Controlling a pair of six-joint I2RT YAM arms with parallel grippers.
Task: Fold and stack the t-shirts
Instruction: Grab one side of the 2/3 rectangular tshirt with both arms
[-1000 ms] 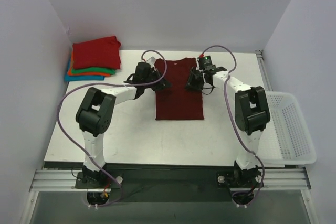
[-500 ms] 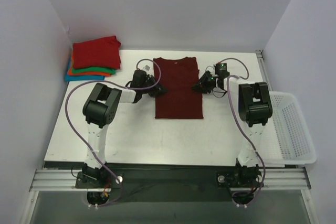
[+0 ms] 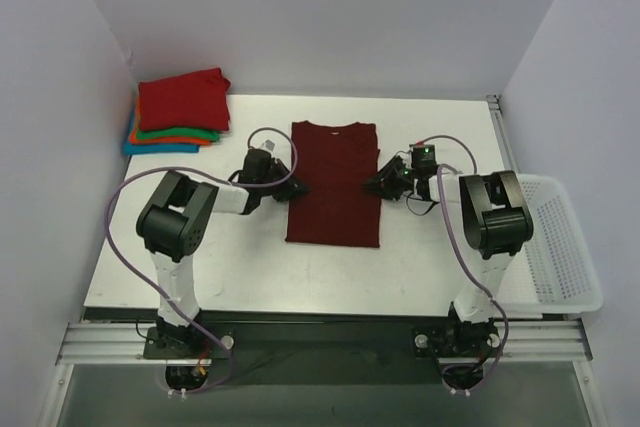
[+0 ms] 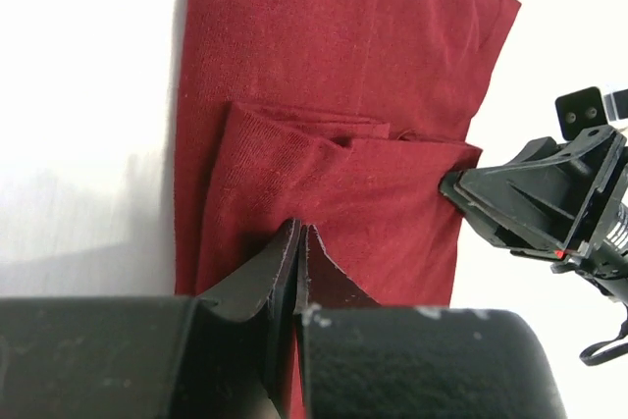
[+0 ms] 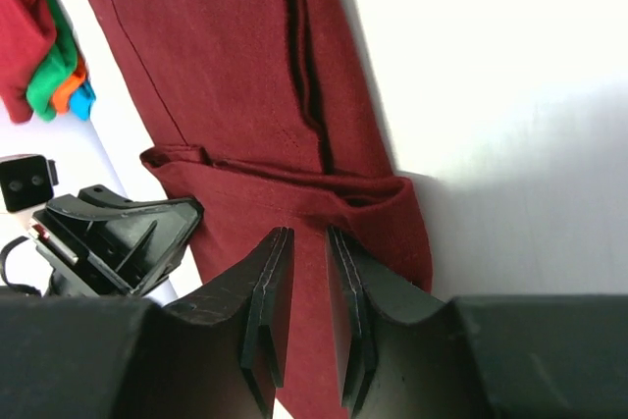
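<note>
The dark maroon t-shirt (image 3: 335, 182) lies flat mid-table as a long narrow rectangle with its sides folded in. My left gripper (image 3: 292, 190) sits low at its left edge, jaws closed on a raised fold of the cloth (image 4: 285, 174); the fingertips meet in the left wrist view (image 4: 299, 233). My right gripper (image 3: 374, 185) is at the right edge, jaws nearly together with maroon cloth (image 5: 226, 66) running between them (image 5: 309, 237). A stack of folded t-shirts (image 3: 182, 107), red on top of green, orange and blue, sits at the back left.
A white mesh basket (image 3: 555, 247) hangs off the table's right edge. The opposite gripper shows in each wrist view: the right one (image 4: 530, 203), the left one (image 5: 108, 233). The stack also shows in the right wrist view (image 5: 39, 56).
Both grippers have come down from the shirt's upper part to its side edges and moved toward the near side. The maroon shirt has slid nearer with them.
</note>
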